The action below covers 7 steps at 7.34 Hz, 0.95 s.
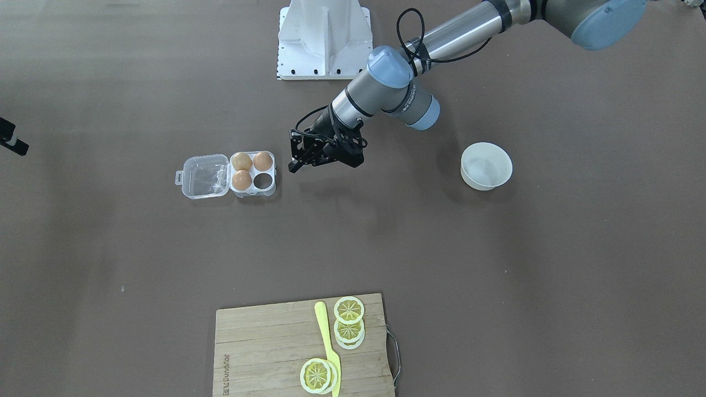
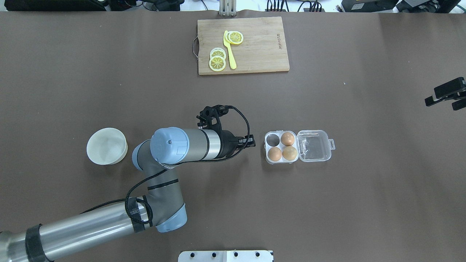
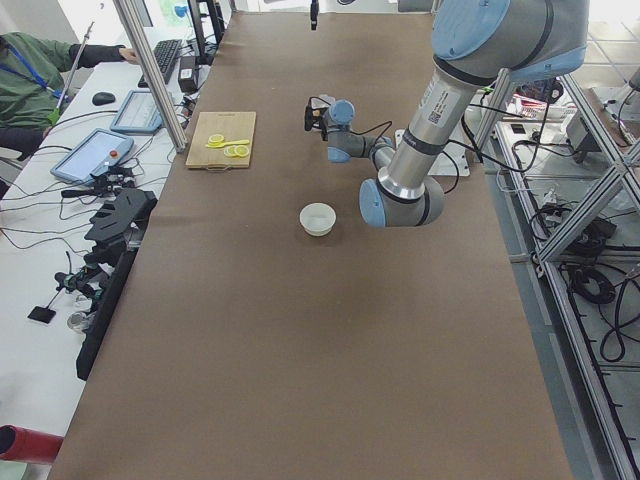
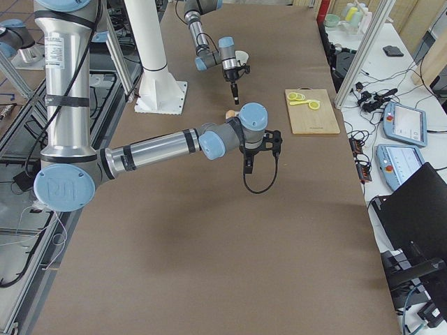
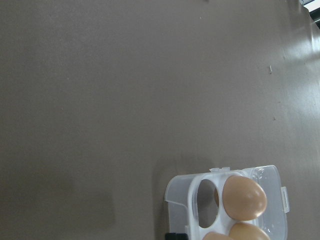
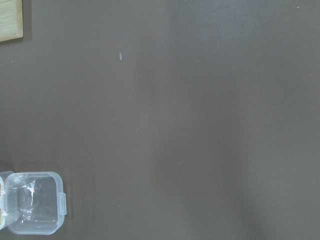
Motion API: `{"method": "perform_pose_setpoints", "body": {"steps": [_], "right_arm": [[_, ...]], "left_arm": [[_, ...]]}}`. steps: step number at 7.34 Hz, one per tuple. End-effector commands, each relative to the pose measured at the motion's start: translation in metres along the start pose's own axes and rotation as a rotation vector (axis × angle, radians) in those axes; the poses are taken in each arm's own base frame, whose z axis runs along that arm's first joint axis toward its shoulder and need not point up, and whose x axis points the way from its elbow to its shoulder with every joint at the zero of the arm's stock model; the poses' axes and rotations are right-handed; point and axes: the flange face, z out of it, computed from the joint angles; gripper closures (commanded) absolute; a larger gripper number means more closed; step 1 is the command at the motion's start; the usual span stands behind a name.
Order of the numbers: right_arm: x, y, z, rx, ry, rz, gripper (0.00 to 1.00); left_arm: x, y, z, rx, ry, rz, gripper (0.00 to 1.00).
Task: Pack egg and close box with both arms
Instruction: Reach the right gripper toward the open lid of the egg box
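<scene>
The clear box (image 1: 205, 176) lies open on the brown table, its lid flat beside the white four-cell tray. Three brown eggs (image 1: 241, 161) (image 1: 263, 161) (image 1: 241, 180) sit in cells; one cell (image 1: 263, 180) is empty. The overhead view shows the box (image 2: 313, 145) and the eggs (image 2: 287, 138) too. My left gripper (image 1: 291, 151) hovers just beside the tray, apart from it, shut and empty; it also shows in the overhead view (image 2: 251, 142). My right gripper (image 2: 442, 103) is open and empty, far off at the table's side. The left wrist view shows the tray (image 5: 200, 200) below.
An empty white bowl (image 1: 486, 165) stands on the left arm's side. A wooden cutting board (image 1: 265, 347) with lemon slices (image 1: 348, 310) and a yellow knife (image 1: 329, 342) lies at the far edge. The robot's white base (image 1: 324, 38) is behind the box.
</scene>
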Motion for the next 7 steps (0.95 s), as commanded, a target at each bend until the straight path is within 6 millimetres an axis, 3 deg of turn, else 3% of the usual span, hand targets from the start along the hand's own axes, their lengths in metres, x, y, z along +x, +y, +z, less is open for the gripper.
{"method": "perform_pose_setpoints", "body": {"steps": [1,4,7], "right_arm": [[-0.014,0.005,0.008,-0.003,0.017,0.02,0.0],[-0.025,0.009,0.011,-0.01,0.011,0.071,0.01],[-0.048,0.022,0.027,0.004,-0.039,0.106,0.01]], "left_arm": [[0.0,0.002,0.007,0.008,-0.01,-0.003,1.0],[0.015,0.016,0.023,0.028,-0.006,-0.004,1.0],[0.016,0.021,0.025,0.031,-0.008,-0.004,1.0]]}}
